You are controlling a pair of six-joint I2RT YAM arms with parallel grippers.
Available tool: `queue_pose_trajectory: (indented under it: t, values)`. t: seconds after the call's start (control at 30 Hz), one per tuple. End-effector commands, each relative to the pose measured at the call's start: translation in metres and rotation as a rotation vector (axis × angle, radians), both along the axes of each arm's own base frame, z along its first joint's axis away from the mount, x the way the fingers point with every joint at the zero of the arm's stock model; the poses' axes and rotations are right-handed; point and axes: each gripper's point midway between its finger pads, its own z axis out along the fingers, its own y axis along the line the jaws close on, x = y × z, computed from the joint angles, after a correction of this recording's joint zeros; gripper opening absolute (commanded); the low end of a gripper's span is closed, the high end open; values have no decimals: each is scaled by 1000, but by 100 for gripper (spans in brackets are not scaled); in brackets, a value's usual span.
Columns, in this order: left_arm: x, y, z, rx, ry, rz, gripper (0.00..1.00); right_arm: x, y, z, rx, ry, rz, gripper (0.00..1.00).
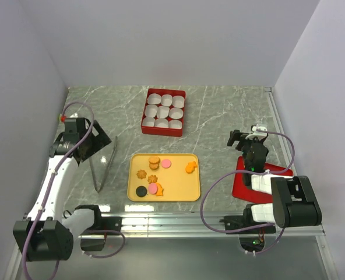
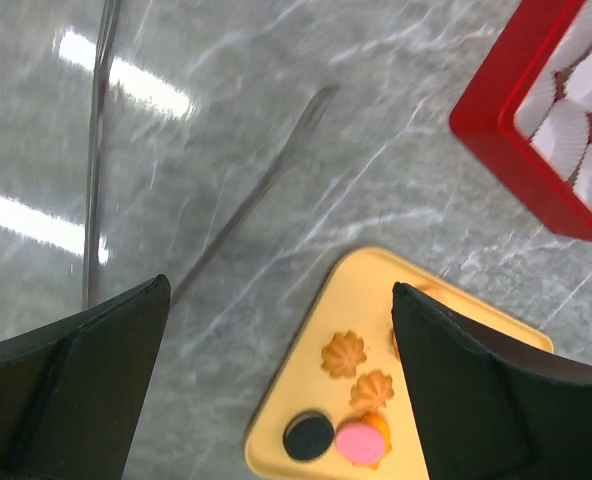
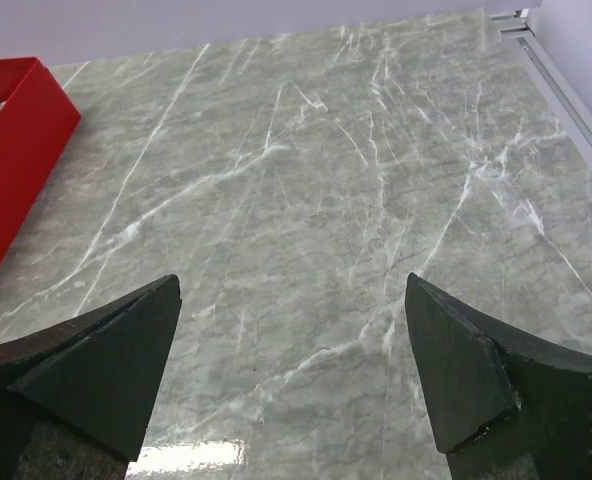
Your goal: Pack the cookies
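Several cookies lie on a yellow tray (image 1: 181,185) mid-table: tan rounds (image 1: 154,161), a pink round (image 1: 166,164), an orange piece (image 1: 190,168), tan flowers (image 1: 141,174), a black round (image 1: 141,191). The left wrist view shows the tray corner (image 2: 366,285) with two flower cookies (image 2: 343,353), the black round (image 2: 308,436) and a pink round (image 2: 361,442). My left gripper (image 1: 101,140) (image 2: 279,290) hangs open above the table left of the tray, holding nothing. My right gripper (image 1: 238,140) (image 3: 293,283) is open over bare marble at the right, far from the cookies.
A red box (image 1: 164,125) (image 2: 496,130) (image 3: 21,150) lined with white paper cups (image 1: 165,111) (image 2: 566,130) stands behind the tray. Metal tongs (image 1: 105,166) (image 2: 246,215) lie left of the tray. A flat red lid (image 1: 242,184) lies under the right arm.
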Motion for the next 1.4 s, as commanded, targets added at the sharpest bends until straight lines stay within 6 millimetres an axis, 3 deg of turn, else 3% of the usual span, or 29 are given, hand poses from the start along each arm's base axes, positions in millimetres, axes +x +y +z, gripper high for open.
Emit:
queue_pose_trajectory:
  t: [0.0, 0.07, 0.23, 0.43, 0.57, 0.63, 0.67, 0.77, 0.83, 0.87, 0.93, 0.97, 1.0, 1.03, 1.07, 1.1, 1.13, 1.17, 1.23, 1.3, 1.37]
  values:
    - [-24, -6, -11, -79, 62, 69, 99, 4, 1, 20, -1, -69, 2, 100]
    - [-34, -20, -13, -133, 85, 3, 100, 4, 1, 20, -1, -69, 4, 100]
    - [-57, -27, -30, -180, 175, 16, 99, 4, 1, 20, -3, -71, 2, 100]
    - [-82, -10, -53, -72, 399, 35, 99, 4, 1, 20, -1, -69, 2, 100]
    - [-78, -7, -51, -56, 427, 30, 100, 3, 1, 20, -3, -74, 2, 100]
    - [-74, -2, -53, -28, 435, 41, 100, 4, 10, 29, -27, -93, 47, 100]
    - [-71, -2, -54, -26, 434, 32, 100, 3, 12, 24, -38, -56, 65, 100]
    - [-67, 4, -63, 3, 484, 50, 99, 2, 16, 35, -56, -25, 80, 100]
    - [-60, 5, -71, 10, 500, 43, 99, 0, 16, 57, -33, -67, 71, 100]
    - [-59, 7, -75, 23, 510, 38, 100, -3, 17, 55, -3, -44, 67, 100]
    - [-53, 5, -88, 15, 538, 31, 99, -5, 17, 83, 108, -76, 39, 100]
    - [-52, 2, -94, 17, 551, 13, 99, -11, 18, 68, 148, 20, 28, 100]
    - [-51, 3, -98, 22, 564, 17, 99, -14, 22, 78, 208, 29, 33, 100]
    - [-51, 2, -107, 21, 600, 11, 99, -12, 27, 99, 221, 17, 54, 100]
    - [-46, -7, -110, 27, 593, -28, 99, -19, 35, 90, 229, 98, 83, 100]
    - [-43, -8, -113, 29, 596, -36, 99, -20, 36, 121, 261, 59, 84, 100]
    - [-43, -8, -120, 33, 616, -39, 99, -23, 37, 130, 283, 71, 83, 100]
    - [-38, -8, -122, 45, 612, -51, 99, -33, 37, 126, 306, 135, 69, 100]
    - [-36, -6, -130, 58, 635, -59, 92, -46, 47, 170, 342, 99, 130, 100]
    - [-31, -4, -134, 74, 639, -71, 88, -59, 54, 172, 483, 119, 123, 100]
    - [-28, -4, -141, 81, 649, -83, 87, -69, 60, 154, 636, 197, 84, 100]
